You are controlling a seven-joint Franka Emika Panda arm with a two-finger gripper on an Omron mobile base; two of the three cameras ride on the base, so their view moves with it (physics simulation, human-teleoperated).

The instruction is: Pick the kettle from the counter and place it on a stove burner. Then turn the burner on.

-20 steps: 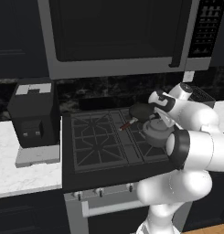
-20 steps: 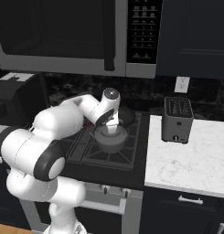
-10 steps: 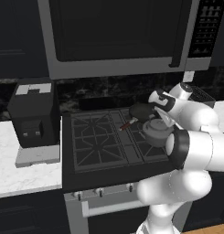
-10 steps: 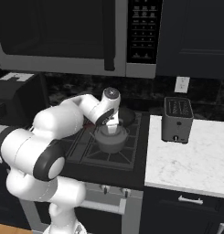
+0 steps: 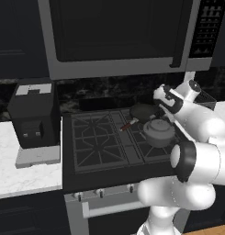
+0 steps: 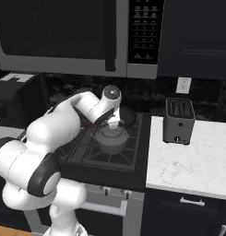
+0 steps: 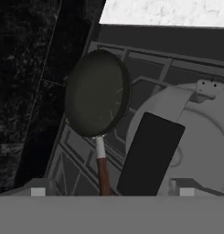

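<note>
Kettle [image 5: 158,132] sits on the stove [image 5: 88,172], on a burner grate [image 6: 112,154] at the front, on the side near the counter [image 6: 197,166]. It is squat, round and grey, w/ a domed lid and a small knob on top. In the hand view the kettle [image 7: 195,146] looks pale grey and big, w/ a small riveted bracket near the top right. A dark flat strip crosses in front of its lid there; can't tell for sure if that is the handle.

Gripper [image 6: 115,123] is just above the kettle in the right base view, at the end of the white arm. Can't tell how far apart the fingers are, or if they have hold of anything; the wrist hides them in both base views, and the tips don't show well in the hand view.

Frying pan [image 5: 142,111] is just behind the kettle, on the back grate. It is dark and round. Its handle w/ the red tip points to the middle of the stove. In the hand view the pan [image 7: 97,93] is right beside the kettle; can't tell if they touch.

Counter is white w/ faint grey lines. A toaster [image 6: 178,120] stands on it, well apart from the kettle. On the other side of the stove a black coffee machine [image 5: 33,114] sits on more white counter. A big microwave [image 5: 118,34] hangs over the stove.
</note>
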